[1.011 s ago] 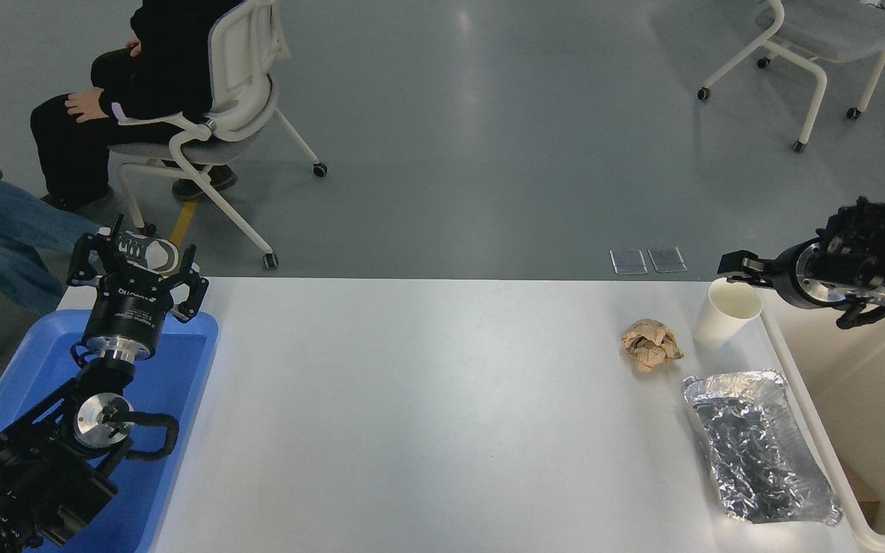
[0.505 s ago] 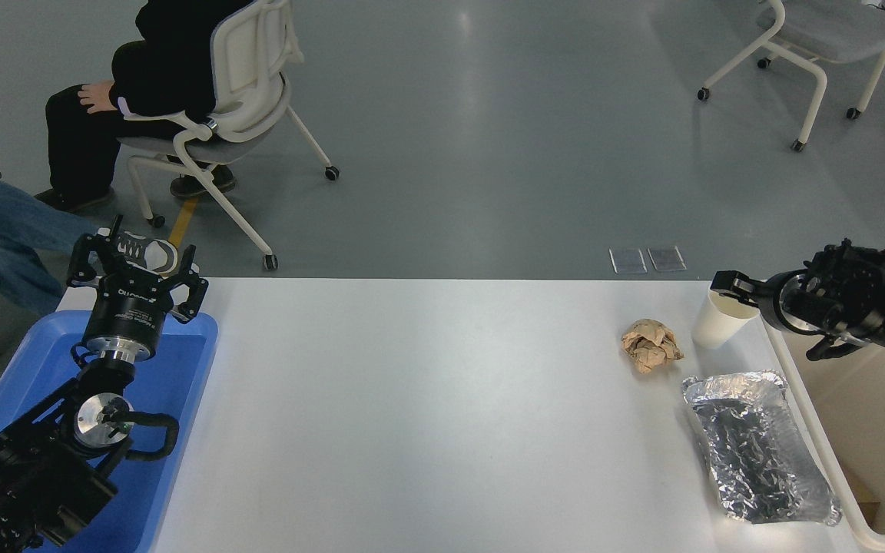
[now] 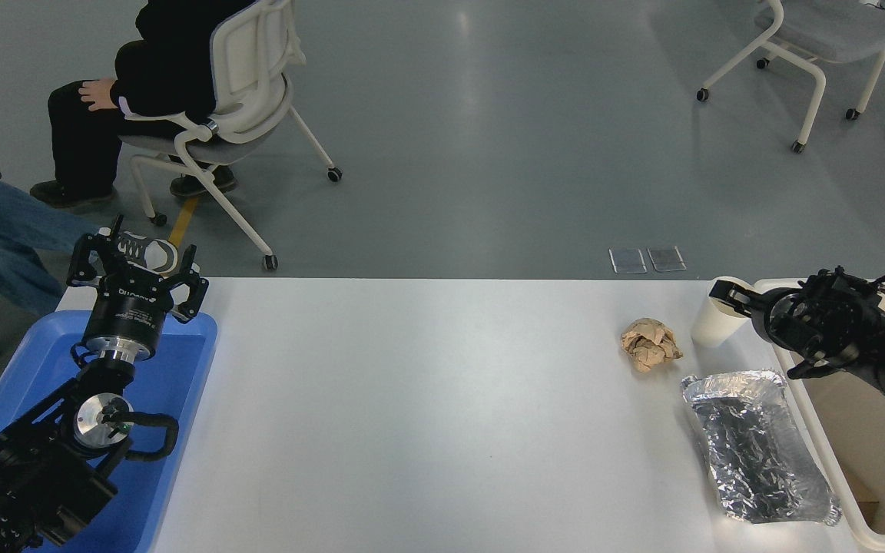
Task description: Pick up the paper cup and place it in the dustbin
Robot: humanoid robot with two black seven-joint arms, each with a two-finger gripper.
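The dustbin [image 3: 865,430] sits off the bench's [image 3: 427,399] right edge for a short carry, while farther back the right end effector [image 3: 728,293], grip state unclear, reaches the upright paper cup's [image 3: 713,324] rim at the bench's far right corner.

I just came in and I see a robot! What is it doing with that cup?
The robot's right gripper is at the rim of the white paper cup, which stands on the white table beside the big cream plastic dustbin. The cup isn't lifted yet. A crumpled brown paper ball and a silver foil tray lie nearby. The left gripper is parked over a blue tray.
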